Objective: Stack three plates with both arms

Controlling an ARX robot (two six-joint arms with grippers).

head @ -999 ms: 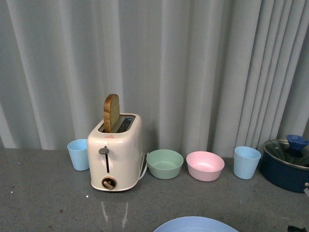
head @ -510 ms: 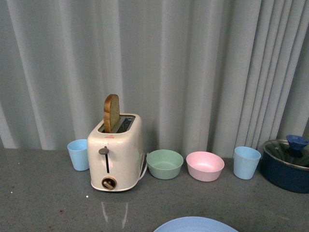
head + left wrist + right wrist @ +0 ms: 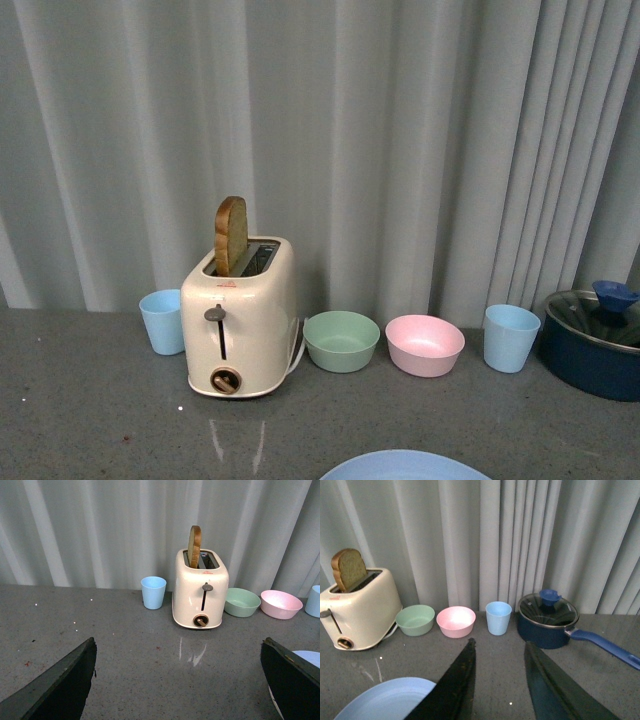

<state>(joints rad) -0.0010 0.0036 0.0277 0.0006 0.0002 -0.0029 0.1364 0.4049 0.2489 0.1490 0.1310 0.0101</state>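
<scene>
The light blue plate (image 3: pixel 405 466) lies on the grey table at the near edge of the front view, only its far rim showing. It also shows in the right wrist view (image 3: pixel 385 699), beside my right gripper (image 3: pixel 499 647), and as a sliver in the left wrist view (image 3: pixel 309 658). My right gripper is open and empty above bare table. My left gripper (image 3: pixel 177 647) is open wide and empty, well short of the toaster. The pink and cream plates are out of view. Neither gripper shows in the front view.
A cream toaster (image 3: pixel 240 318) with a bread slice stands at the back, a light blue cup (image 3: pixel 162 320) left of it. To its right stand a green bowl (image 3: pixel 342 340), a pink bowl (image 3: pixel 424 344), a second blue cup (image 3: pixel 510 337) and a dark blue lidded pot (image 3: pixel 595 342).
A dark object at the bottom right corner of the front view one second ago is gone. The table objects have not moved.
</scene>
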